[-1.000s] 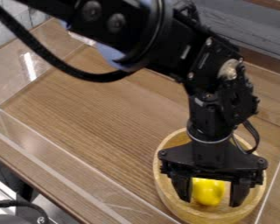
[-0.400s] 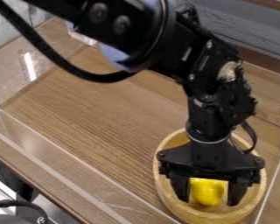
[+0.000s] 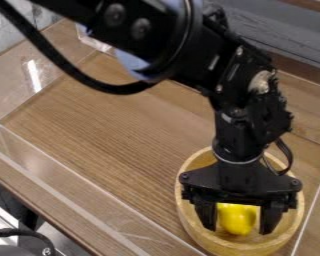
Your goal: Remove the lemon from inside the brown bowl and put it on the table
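A large black robot arm reaches in from the upper left and bends down so that its black gripper (image 3: 238,221) points straight down into a round light-brown wooden bowl (image 3: 187,192) with a thick rim, which sits at the lower right of the view. The jaws stand wide apart — one finger to each side — and between them lies a small, glossy, bright yellow lemon (image 3: 235,217) on the bowl's shallow inside. The lemon sits in the gap between the two fingers, slightly below the gripper's body as seen here, and the fingers reach down to about the level of the fruit on either side; whether either finger touches the lemon cannot be told from this angle. The lemon is inside the bowl and not on the tabletop. The bowl rests on a wide brown wood-grain table (image 3: 103,130) with straight plank lines running diagonally, which spreads out to the left of and behind the jaws. Clear plastic walls (image 3: 43,185) border the table — one runs along the near edge to the left of the jaws, another along the far left side. Black cables loop from the upper part of the arm.
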`<action>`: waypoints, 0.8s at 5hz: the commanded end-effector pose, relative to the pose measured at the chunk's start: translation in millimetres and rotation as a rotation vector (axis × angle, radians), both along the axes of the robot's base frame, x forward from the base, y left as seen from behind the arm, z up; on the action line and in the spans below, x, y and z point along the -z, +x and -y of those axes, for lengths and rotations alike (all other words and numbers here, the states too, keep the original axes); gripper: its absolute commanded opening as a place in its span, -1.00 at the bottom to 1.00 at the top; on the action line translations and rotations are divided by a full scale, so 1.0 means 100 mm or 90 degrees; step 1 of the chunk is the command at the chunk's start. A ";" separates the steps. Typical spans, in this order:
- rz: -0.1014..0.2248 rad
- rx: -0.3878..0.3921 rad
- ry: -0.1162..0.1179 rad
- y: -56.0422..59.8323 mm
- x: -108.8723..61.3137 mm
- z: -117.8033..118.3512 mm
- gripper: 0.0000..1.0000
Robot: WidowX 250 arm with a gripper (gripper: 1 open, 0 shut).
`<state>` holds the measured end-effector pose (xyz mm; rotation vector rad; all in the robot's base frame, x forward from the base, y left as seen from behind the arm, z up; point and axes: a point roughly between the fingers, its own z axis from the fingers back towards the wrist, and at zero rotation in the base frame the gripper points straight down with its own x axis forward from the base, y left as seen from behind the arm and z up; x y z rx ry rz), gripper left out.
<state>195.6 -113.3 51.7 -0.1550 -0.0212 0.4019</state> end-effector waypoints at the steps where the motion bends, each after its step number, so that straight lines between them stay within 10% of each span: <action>1: 0.024 -0.010 -0.012 0.12 -0.09 0.03 1.00; 4: 0.024 -0.020 -0.013 0.14 -0.11 0.03 1.00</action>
